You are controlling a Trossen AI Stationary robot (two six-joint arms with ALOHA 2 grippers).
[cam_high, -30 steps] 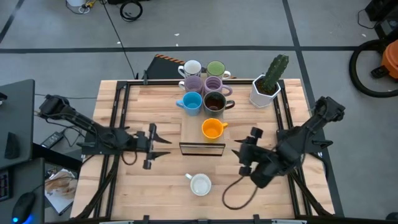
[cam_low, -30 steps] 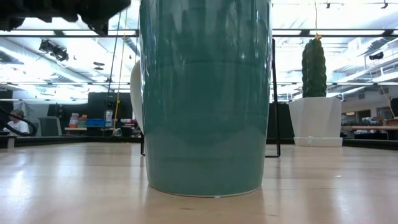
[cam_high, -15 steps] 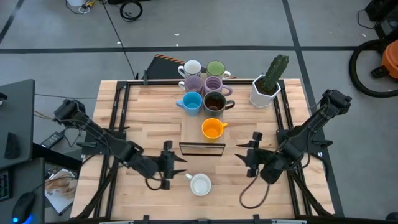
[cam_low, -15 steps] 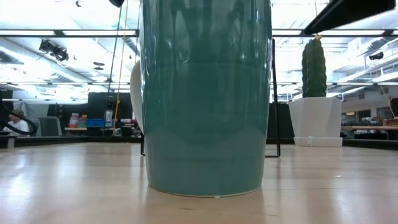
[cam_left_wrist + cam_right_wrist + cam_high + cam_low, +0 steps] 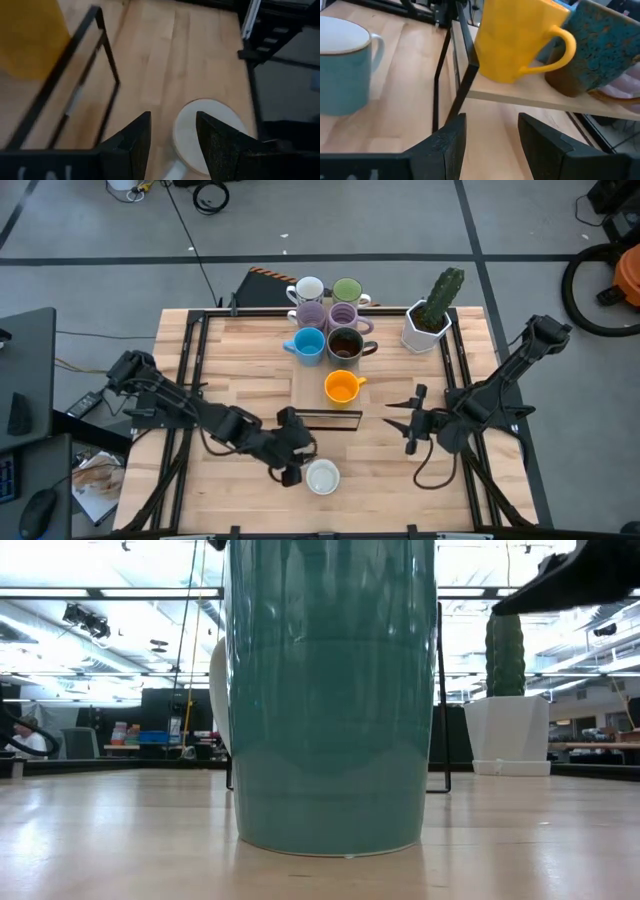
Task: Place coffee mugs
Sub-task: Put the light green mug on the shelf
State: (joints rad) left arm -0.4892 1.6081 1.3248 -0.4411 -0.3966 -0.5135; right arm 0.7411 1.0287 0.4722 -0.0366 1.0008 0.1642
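Left arm is reaching in from the left edge, stretched low across the near half of the table, elbow bent by the frame rail. Left gripper [image 5: 296,448] is sitting near the table's front centre, wrist angled toward the right, fingers [image 5: 131,142] standing apart with a clear gap showing between them in the wrist view. Right arm is coming in from the right edge, folded at the elbow, forearm pointing toward the table centre. Right gripper [image 5: 406,420] is hovering right of centre, fingers [image 5: 447,140] spread apart and gripping nothing.
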